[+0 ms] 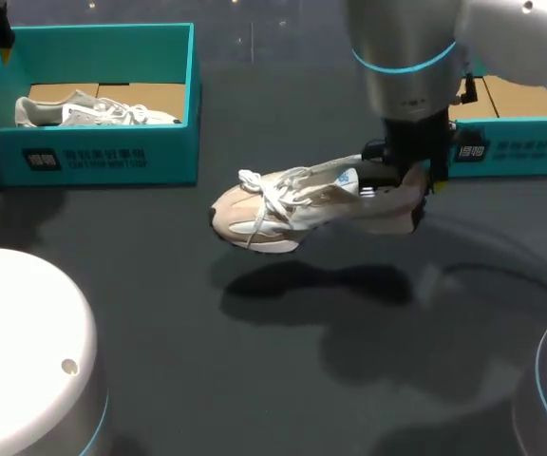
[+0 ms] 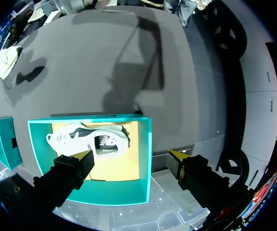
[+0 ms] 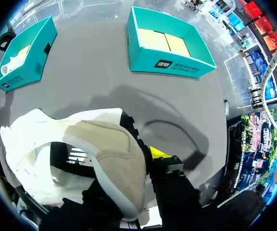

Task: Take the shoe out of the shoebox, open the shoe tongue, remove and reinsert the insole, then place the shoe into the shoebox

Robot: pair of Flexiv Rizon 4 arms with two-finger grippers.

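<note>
Closest to my right wrist camera, the shoe (image 3: pixel 105 149) is filling the view heel-first. My right claw (image 1: pixel 408 180) is clamping that heel collar. One yellow fingertip (image 3: pixel 157 154) is showing on the outside of the heel, and the other is hiding inside the shoe, I judge. Gripping at the heel is leaving the laces and tongue free toward the toe, which is what the next step needs.

From above, the shoe is hanging clear of the table (image 1: pixel 160 313), toe pointing left, with its shadow lying below it. It is near the middle, well apart from both boxes. The right shoebox (image 1: pixel 516 157) is sitting at the far right with only its cardboard floor showing, so I judge the shoe is out and the tongue not yet opened.

My left claw (image 2: pixel 131 161) is hovering with its fingers spread and nothing between them, above the left shoebox (image 2: pixel 145 144) at the far left, where a second shoe (image 2: pixel 88 139) is lying on its side. Parked there, it is well away from my right arm; it will have to come over to work the tongue.
</note>
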